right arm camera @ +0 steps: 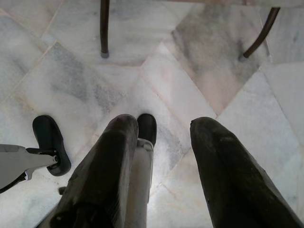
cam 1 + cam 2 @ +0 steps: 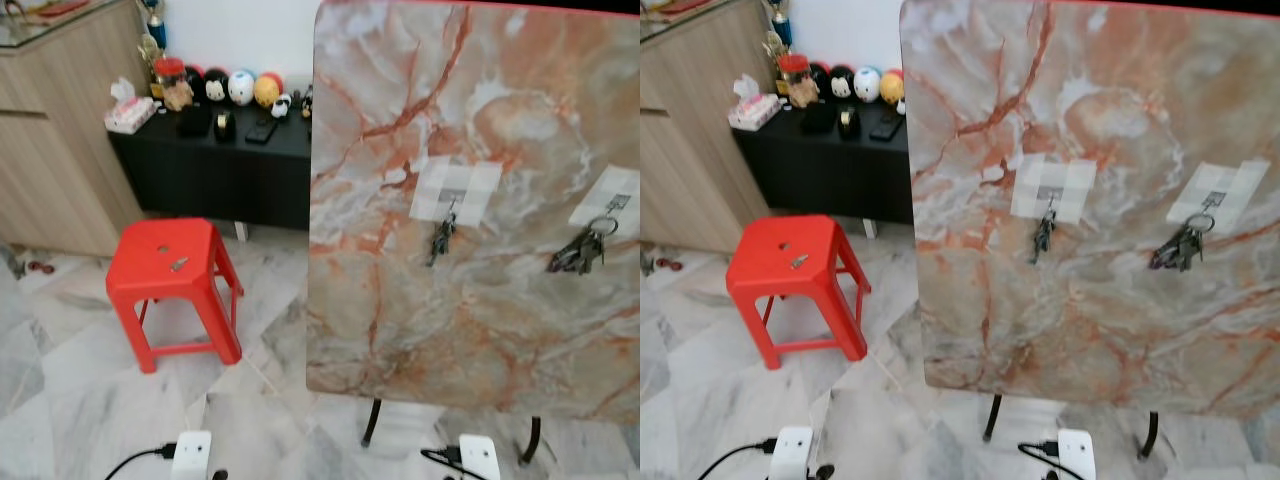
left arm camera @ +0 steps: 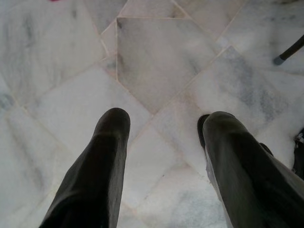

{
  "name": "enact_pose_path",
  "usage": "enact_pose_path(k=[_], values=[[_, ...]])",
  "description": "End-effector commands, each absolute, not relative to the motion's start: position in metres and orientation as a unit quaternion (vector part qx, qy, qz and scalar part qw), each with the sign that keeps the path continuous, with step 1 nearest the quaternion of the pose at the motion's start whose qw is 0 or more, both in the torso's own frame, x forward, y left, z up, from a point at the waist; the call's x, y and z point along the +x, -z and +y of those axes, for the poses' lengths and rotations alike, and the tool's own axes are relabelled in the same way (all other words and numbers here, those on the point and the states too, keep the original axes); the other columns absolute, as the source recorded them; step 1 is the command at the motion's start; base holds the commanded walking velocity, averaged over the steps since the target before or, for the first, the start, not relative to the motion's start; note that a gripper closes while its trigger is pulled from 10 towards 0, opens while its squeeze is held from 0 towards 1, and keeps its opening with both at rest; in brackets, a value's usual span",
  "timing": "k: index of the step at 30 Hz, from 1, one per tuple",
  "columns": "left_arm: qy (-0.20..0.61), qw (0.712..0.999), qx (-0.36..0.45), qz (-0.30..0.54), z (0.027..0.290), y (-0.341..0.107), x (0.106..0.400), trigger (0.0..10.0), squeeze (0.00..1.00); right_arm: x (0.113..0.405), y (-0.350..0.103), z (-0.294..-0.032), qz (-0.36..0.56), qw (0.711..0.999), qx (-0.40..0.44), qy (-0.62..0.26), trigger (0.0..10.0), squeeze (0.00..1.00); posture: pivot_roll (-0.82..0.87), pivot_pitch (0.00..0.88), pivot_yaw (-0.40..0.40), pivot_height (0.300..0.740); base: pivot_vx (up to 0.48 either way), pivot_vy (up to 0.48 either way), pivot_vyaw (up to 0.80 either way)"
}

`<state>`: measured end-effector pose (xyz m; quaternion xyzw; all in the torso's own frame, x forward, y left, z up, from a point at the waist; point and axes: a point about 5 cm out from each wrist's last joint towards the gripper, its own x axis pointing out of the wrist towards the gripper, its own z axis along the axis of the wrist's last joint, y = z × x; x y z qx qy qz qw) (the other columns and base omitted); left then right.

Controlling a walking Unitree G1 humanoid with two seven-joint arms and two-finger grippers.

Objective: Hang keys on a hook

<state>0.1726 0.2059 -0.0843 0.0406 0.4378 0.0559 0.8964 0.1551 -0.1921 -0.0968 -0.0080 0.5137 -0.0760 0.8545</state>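
Looks straight down along the right gripper [image 1: 161, 137], its two black fingers [image 1: 111, 156] spread apart with nothing between them. Beneath lies a pale marble floor [image 1: 190, 90] of grey-veined tiles with thin joints, some tiles darker than others. Farther off stand two thin dark legs: one upright leg [image 1: 104, 28] ending in a small foot on the floor, one slanted leg [image 1: 260, 33] well apart from it. Beside one finger rests a black rounded foot [image 1: 50, 142] joined to a pale grey part [image 1: 16, 164]. Just beyond that same finger's tip shows another black rounded foot [image 1: 147, 128] on a pale grey shaft [image 1: 140, 180].
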Motion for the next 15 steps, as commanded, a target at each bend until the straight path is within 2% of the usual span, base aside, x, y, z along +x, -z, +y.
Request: enact_pose_path(k=[1,15], values=[[-0.056,0.894,0.034,0.444,0.2040,0.0862,0.1694,10.0,0.00,0.1521,0.0978,-0.1941,0.518,0.851,-0.008,0.080,10.0,0.00,-0.02,0.000,-0.014,0.740,0.000,0.262,0.00],[-0.056,0.894,0.033,0.444,0.2045,0.0863,0.1691,10.0,0.00,0.1518,0.0980,-0.1931,0.519,0.851,-0.008,0.077,10.0,0.00,-0.02,0.000,-0.014,0.740,0.000,0.266,0.00]])
